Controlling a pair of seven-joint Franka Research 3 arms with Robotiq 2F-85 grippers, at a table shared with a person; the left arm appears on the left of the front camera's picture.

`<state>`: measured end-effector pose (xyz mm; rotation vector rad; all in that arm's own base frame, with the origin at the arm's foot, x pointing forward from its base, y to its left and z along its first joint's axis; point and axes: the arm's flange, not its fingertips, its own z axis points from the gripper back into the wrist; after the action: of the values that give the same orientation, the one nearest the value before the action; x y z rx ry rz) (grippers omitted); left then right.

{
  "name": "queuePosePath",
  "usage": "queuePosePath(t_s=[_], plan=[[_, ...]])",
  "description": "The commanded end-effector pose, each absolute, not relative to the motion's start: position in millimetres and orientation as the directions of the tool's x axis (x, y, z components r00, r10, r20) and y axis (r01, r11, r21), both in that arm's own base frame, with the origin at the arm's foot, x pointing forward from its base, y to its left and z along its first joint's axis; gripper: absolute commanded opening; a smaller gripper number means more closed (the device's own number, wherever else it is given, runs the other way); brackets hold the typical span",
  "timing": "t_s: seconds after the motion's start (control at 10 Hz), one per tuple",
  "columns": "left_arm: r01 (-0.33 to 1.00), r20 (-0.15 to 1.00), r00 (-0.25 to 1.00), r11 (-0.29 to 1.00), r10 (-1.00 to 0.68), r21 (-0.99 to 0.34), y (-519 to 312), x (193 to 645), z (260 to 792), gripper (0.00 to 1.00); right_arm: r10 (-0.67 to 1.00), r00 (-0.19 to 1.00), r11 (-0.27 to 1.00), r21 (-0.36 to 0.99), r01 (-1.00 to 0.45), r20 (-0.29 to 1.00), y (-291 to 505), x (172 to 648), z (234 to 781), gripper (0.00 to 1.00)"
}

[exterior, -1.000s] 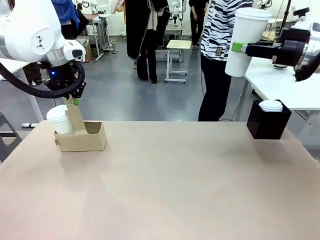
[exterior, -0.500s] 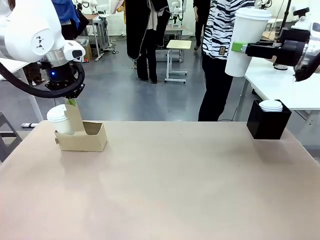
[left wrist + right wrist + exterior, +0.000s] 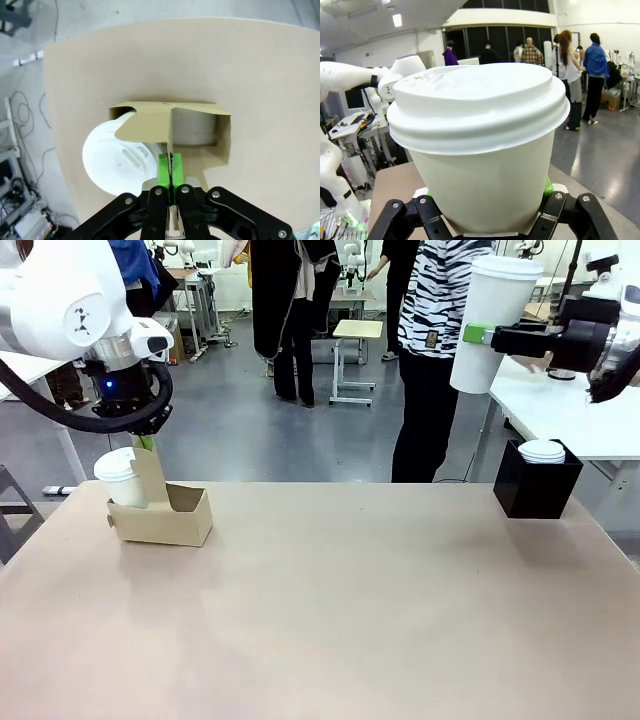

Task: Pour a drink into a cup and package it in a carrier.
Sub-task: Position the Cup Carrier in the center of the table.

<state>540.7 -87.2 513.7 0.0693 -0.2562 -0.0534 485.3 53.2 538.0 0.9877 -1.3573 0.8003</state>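
Glossy grey floor [image 3: 240, 430] — a white stool [image 3: 357, 330], white table [image 3: 590, 430] at right, ceiling lights [image 3: 396, 20] on

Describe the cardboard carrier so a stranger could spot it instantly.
On the tan table, look far left. The carrier is a low brown cardboard box holding one lidded white cup, its upright tab pinched by the left gripper. The other box is black.

The tan table [image 3: 330, 620] is bearing two things. The carrier [image 3: 165, 528] is sitting far left, a black box [image 3: 535, 490] far right.
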Motion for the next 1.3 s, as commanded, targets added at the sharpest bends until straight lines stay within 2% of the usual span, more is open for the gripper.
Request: queuePosePath(t_s=[0.0,0.3,0.5,0.6,1.0,1.2], plan=[[-0.043,0.256,0.967,0.993,0.013,0.112,-113.2,527.3,555.8,0.02,-0.088,0.054,0.405,0.086,-0.910,0.995,56.0,487.7,541.3,0.81],[-0.064,0.294,0.955,0.990,0.024,0.126,-180.8,488.7,618.4,0.02,-0.088,0.054,0.405,0.086,-0.910,0.995,56.0,487.7,541.3,0.81],[-0.051,0.263,0.964,0.995,0.026,0.087,-234.5,462.3,635.0,0.02,-0.088,0.054,0.405,0.086,-0.910,0.995,56.0,487.7,541.3,0.81],[-0.092,0.233,0.970,0.990,0.065,0.105,-260.4,448.2,635.8,0.02,-0.088,0.054,0.405,0.086,-0.910,0.995,56.0,487.7,541.3,0.81],[-0.048,0.198,0.980,0.995,0.031,0.083,-337.7,411.4,592.1,0.02,-0.088,0.054,0.405,0.086,-0.910,0.995,56.0,487.7,541.3,0.81],[-0.034,0.196,0.980,0.999,0.030,0.017,-366.8,391.0,562.7,0.02,-0.088,0.054,0.405,0.086,-0.910,0.995,56.0,487.7,541.3,0.81]])
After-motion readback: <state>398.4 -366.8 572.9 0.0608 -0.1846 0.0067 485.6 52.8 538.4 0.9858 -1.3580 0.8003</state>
